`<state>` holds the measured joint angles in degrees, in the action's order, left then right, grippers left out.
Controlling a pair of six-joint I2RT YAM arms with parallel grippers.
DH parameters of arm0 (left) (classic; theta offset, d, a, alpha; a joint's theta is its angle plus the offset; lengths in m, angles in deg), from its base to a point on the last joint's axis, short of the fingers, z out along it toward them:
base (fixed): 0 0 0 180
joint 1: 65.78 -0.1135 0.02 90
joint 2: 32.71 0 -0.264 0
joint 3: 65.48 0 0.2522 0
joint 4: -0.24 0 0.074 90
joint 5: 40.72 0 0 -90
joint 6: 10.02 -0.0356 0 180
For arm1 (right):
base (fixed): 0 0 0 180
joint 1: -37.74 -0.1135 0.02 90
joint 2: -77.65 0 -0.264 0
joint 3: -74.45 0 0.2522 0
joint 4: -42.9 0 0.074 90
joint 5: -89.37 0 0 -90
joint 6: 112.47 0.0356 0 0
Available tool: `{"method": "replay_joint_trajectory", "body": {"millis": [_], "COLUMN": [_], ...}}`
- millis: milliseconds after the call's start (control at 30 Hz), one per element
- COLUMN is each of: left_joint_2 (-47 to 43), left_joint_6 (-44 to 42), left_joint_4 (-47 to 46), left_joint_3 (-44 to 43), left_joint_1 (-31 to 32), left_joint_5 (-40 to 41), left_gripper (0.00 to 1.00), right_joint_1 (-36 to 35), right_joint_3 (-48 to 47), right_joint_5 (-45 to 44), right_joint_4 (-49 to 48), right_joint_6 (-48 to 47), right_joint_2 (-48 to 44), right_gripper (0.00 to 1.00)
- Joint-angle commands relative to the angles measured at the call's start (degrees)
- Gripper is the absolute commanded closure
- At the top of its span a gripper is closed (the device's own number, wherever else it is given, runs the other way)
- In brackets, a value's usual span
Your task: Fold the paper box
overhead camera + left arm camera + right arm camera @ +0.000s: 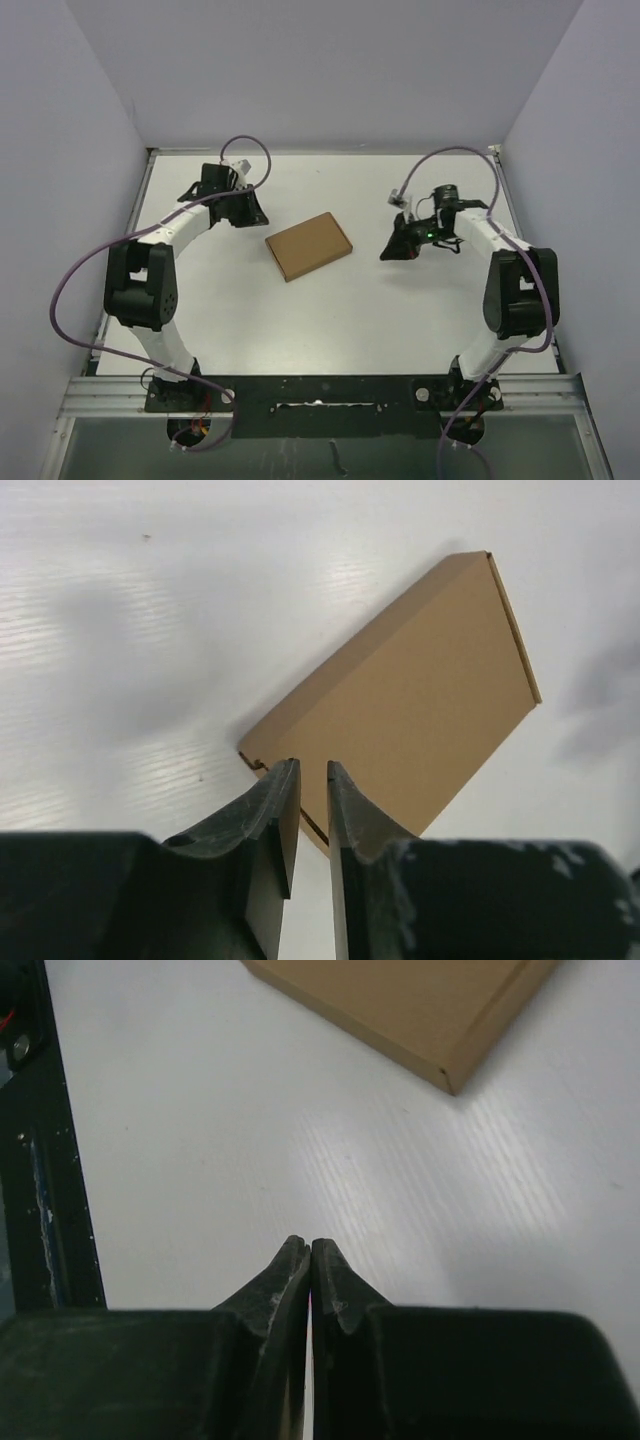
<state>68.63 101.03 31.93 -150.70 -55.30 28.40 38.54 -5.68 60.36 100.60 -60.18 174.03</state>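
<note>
I'm in a robot lab cell, and here's what tells me. Under me is a flat white table top (330, 320), boxed in by plain pale lilac panel walls (60, 150) on the left, back and right. My white-and-black jointed left arm (150, 285) and right arm (515, 285) stand on a black metal mounting plate (400, 388). That plate sits against a ribbed silver aluminium rail (110, 395) along the near edge. Loose purple cables (75, 270) loop in the open alongside both arms. On the table lies one flat brown cardboard paper box (309, 245), a test piece on a rig bench.
</note>
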Motion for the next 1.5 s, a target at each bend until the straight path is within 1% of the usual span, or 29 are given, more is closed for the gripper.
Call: {"method": "replay_joint_trajectory", "body": {"millis": [0,100,233,367,500,733,900,1067,1233,1333,1467], "left_joint_2": [5.53,8.76,10.85,11.31,11.85,9.53,5.01,4.25,3.78,1.85,-2.63], "left_joint_6": [-0.44,-2.19,-3.38,-3.89,-3.96,-3.22,-0.31,1.52,1.43,1.48,2.49], "left_joint_4": [0.49,2.81,4.42,4.95,6.21,6.76,3.87,2.35,3.45,3.36,-0.85], "left_joint_3": [-5.14,-6.68,-6.49,-6.49,-6.06,-0.7,2.81,2.16,1.74,2.66,6.91], "left_joint_1": [1.29,1.27,1.36,1.21,1.74,6.33,11.5,14.05,11.87,10.36,8.11], "left_joint_5": [-6.2,-4.94,-2.21,-0.43,-2.55,-3.41,-4.46,-5.99,-3.63,-1.93,-2.53], "left_gripper": [0.85,0.87,0.88,0.88,0.88,0.88,0.87,0.85,0.82,0.79,0.75], "right_joint_1": [-13.88,-21.08,-26.17,-26.97,-26.48,-22.68,-19.64,-18.39,-18.34,-19.04,-19.22], "right_joint_3": [-1.31,-2.19,-6.44,-11.95,-16.52,-22.09,-22.25,-21.15,-19.44,-20.02,-20.33], "right_joint_5": [-9.23,-16.17,-25.09,-28.07,-31.58,-32.21,-31.07,-28.73,-25.8,-25.36,-24.76], "right_joint_4": [-4.65,-9.29,-12.9,-13.68,-13.12,-11.97,-12.19,-12.03,-12.28,-11.57,-10.83], "right_joint_6": [12.81,20.33,25.29,28.25,27.97,27.14,26.2,25.72,24.88,23.65,22.45], "right_joint_2": [3.01,7.06,13.05,17.17,20.39,23.59,22.03,21.04,20.16,20.62,20.15], "right_gripper": [1.0,1.0,1.0,1.0,1.0,1.0,0.98,0.96,0.93,0.92,0.91]}}
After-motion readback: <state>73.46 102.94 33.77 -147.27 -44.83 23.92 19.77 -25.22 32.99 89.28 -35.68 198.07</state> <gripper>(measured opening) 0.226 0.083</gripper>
